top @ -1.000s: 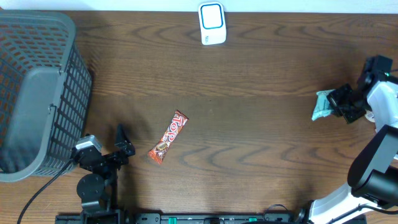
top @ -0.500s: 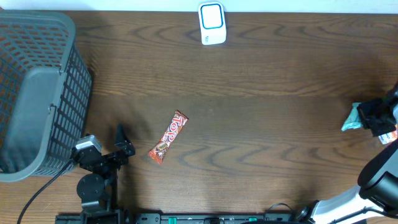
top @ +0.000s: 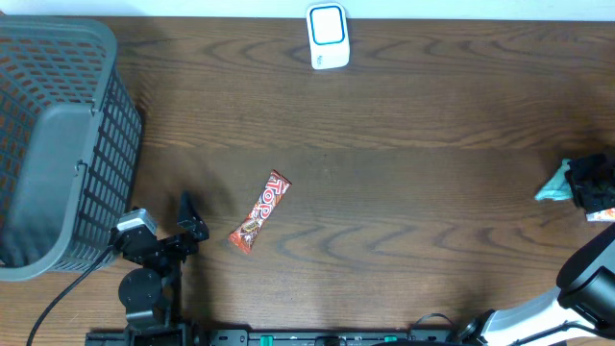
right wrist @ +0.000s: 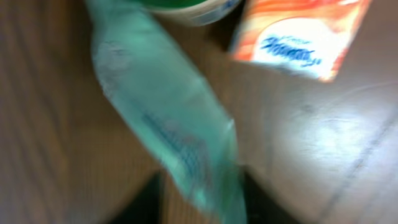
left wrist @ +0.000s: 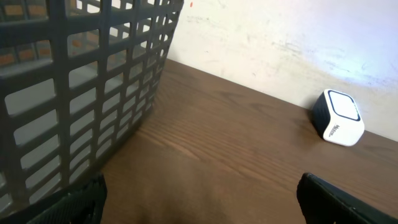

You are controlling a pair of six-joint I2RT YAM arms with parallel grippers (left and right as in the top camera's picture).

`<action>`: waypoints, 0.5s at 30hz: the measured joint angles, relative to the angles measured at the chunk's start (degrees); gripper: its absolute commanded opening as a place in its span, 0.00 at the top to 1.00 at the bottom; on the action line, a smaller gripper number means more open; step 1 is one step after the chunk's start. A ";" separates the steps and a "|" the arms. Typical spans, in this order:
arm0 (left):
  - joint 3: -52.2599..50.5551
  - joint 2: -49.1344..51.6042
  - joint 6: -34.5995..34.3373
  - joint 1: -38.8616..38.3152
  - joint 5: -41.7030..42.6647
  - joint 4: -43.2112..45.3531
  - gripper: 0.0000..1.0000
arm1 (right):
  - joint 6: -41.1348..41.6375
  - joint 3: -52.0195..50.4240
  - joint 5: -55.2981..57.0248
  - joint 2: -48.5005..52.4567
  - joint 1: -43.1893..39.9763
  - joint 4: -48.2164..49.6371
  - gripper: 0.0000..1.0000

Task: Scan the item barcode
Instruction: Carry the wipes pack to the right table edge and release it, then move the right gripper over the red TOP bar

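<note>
Since a second ago, right arm had moved a little further right, to the far right edge, carrying the teal packet [top: 554, 185] with it; nothing else had shifted.

Overhead: teal packet lay at the right edge of the table [top: 404, 192], a small crumpled wedge just left of the right gripper [top: 588, 181], touching or nearly so. Could not tell the jaw gap or whether the packet was still gripped. Orange-and-white packet [top: 603, 213] just below the gripper. White scanner [top: 328, 37] with blue-ringed face at the top edge, well apart. Red chocolate bar [top: 260, 212] lay diagonal near centre-left. Left gripper [top: 190, 219] sat beside the grey basket [top: 115, 144], fingers spread, nothing in them.

Left wrist: both dark fingers [left wrist: 74, 202] at the bottom corners, left gripper [left wrist: 202, 186] fully spread and empty over bare wood. Basket wall [left wrist: 81, 93] at left, scanner [left wrist: 339, 117] far right by the wall.

Right wrist: heavily blurred. Teal packet [right wrist: 168, 124] ran as a long, pale translucent strip with faint darker print, down toward the right gripper [right wrist: 199, 202]. Grip could not be judged. Orange-and-white packet [right wrist: 298, 34] top right; green-rimmed white tub [right wrist: 186, 9] at top.
</note>
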 measured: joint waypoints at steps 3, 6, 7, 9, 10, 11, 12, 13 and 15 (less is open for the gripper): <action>0.00 0.00 0.00 0.00 0.00 0.00 0.02 | -0.83 0.00 -2.34 0.00 0.22 0.33 0.01; 0.00 0.00 0.00 0.00 -0.02 0.00 0.02 | -1.40 0.02 -5.42 0.00 0.55 0.33 0.01; 0.00 0.00 0.00 0.00 -0.02 0.00 0.02 | -1.62 0.04 -6.80 0.00 0.55 0.24 0.01; 0.00 0.00 0.00 0.00 0.00 0.00 0.02 | -2.34 0.55 -10.01 0.00 0.55 -1.11 0.01; 0.00 0.00 0.00 0.00 0.00 0.00 0.02 | -2.64 1.09 -11.61 0.00 0.55 -2.47 0.01; 0.00 0.00 0.00 0.00 0.00 0.00 0.02 | -2.93 1.81 -12.85 0.00 0.57 -3.76 0.01; 0.00 0.00 0.00 0.00 0.00 0.00 0.02 | -3.32 2.80 -14.38 -0.02 0.66 -5.09 0.01; 0.00 0.00 0.00 0.00 -0.02 0.00 0.02 | -3.93 3.76 -15.93 -0.09 0.79 -5.95 0.01; 0.00 0.00 0.00 0.00 0.00 0.00 0.02 | -5.18 5.38 -19.21 -0.61 1.57 -6.64 0.01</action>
